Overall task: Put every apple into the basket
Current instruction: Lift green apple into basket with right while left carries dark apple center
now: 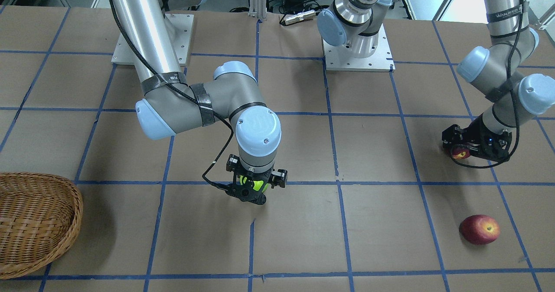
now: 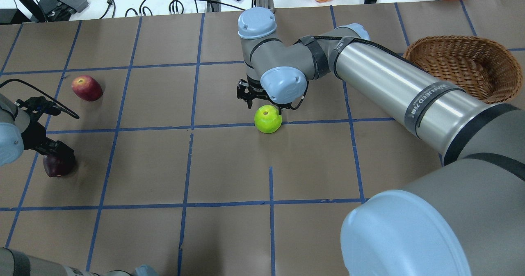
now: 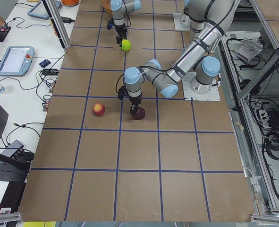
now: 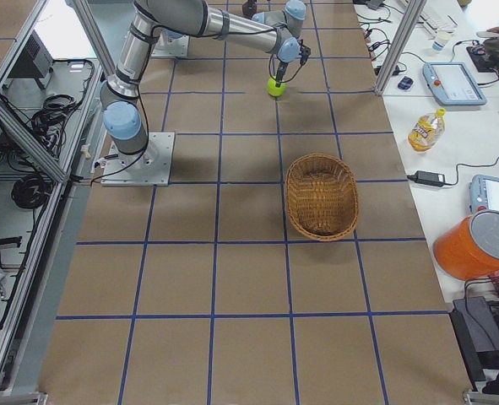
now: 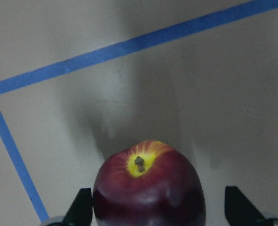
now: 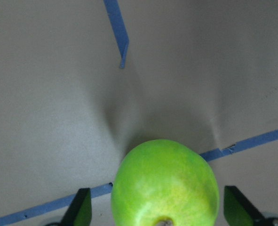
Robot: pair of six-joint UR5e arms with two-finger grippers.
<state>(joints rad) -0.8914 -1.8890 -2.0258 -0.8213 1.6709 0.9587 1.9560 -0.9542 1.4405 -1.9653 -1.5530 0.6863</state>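
Note:
The maroon apple point(image 5: 148, 193) sits on the table between the fingers point(image 5: 82, 205) of my open left gripper point(image 1: 462, 152); it also shows in the overhead view point(image 2: 57, 166). There is a gap at one finger. The lime green apple point(image 6: 164, 183) rests on a blue tape line point(image 2: 268, 119), and my open right gripper point(image 2: 262, 101) is lowered around it. The red apple point(image 1: 479, 229) lies alone on the table, a short way from the left gripper. The wicker basket point(image 2: 463, 67) stands empty on the robot's right side, beyond the right arm.
The right arm's long silver link point(image 2: 393, 83) stretches across between the basket and the green apple. A juice bottle point(image 4: 424, 128), an orange bucket point(image 4: 477, 245) and cables lie on the white bench beside the table. Blue tape grids the brown table point(image 1: 303, 235).

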